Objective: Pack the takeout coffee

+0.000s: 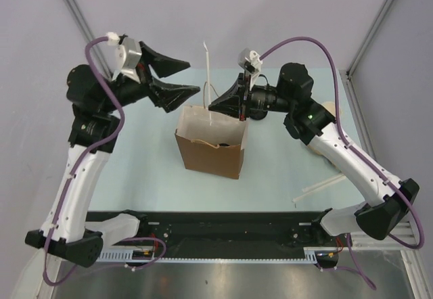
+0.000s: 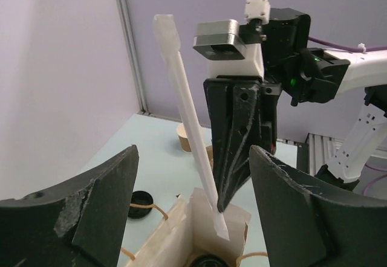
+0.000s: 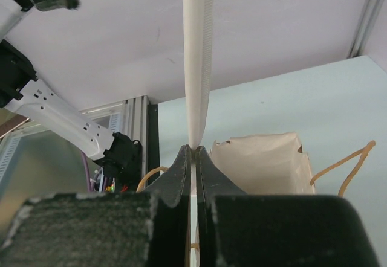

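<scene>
A brown paper bag stands open mid-table. Deep inside it, the left wrist view shows the round black lid of the takeout coffee; the cup itself is hidden. My right gripper hangs over the bag's far rim, shut on a white paper-wrapped straw that stands nearly upright, its lower end just inside the bag's mouth. In the right wrist view the fingers pinch the straw. My left gripper is open and empty, up and to the left of the bag.
A lidless tan cup and a loose black lid sit on the table beyond the bag. Another wrapped straw lies near the right arm. Twine handles droop from the bag's rim.
</scene>
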{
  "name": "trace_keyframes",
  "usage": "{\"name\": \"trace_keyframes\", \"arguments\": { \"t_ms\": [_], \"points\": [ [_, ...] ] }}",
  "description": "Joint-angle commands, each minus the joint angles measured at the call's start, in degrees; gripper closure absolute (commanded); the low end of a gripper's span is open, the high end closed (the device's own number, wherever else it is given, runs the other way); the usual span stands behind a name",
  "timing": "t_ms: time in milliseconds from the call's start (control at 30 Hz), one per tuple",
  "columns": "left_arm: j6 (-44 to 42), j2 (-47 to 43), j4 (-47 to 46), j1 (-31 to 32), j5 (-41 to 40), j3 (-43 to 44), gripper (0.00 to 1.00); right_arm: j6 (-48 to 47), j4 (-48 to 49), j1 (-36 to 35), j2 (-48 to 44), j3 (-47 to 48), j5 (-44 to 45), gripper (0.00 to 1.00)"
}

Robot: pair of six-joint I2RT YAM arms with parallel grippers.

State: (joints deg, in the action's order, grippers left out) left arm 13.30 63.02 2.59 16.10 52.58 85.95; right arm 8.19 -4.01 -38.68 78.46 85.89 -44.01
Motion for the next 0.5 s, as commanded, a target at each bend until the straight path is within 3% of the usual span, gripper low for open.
{"name": "trace_keyframes", "arguments": {
  "t_ms": [0, 133, 233, 300, 333, 367, 400, 467],
  "points": [
    [1.6, 4.2, 0.1, 3.1, -3.2, 2.8, 0.22, -0.2, 2.5, -0.7, -1.8, -1.2, 0.6, 1.00],
    [2.7, 6.1, -0.3, 5.9, -3.8, 3.6, 0.26, -1.2, 2.0, -1.0, -2.1, -1.7, 0.2, 1.00],
    [4.0, 7.8, -0.4, 6.7, -2.9, 4.7, 0.39, -2.1, 1.7, -1.1, -2.1, -2.1, 0.1, 1.00],
    [4.7, 8.4, -1.0, 7.0, -1.9, 5.1, 0.58, -3.1, 1.0, -1.2, -2.0, -2.3, 0.2, 1.00],
    [5.2, 9.0, -1.3, 7.2, -0.1, 5.4, 0.77, -3.4, 0.8, -1.1, -2.0, -2.3, 0.7, 1.00],
    [5.3, 9.3, -1.3, 7.3, 0.7, 5.5, 0.86, -3.8, 0.2, -1.2, -2.3, -2.3, 0.9, 1.00],
    [5.3, 9.6, -0.5, 7.3, 1.4, 5.8, 0.92, -3.7, 0.1, -1.0, -2.3, -2.3, 0.9, 1.00],
    [1.6, 11.3, 6.2, 7.3, 3.0, 8.3, 1.00, -2.3, 0.1, 0.8, -2.8, -2.3, 0.2, 0.86]
  ]
}}
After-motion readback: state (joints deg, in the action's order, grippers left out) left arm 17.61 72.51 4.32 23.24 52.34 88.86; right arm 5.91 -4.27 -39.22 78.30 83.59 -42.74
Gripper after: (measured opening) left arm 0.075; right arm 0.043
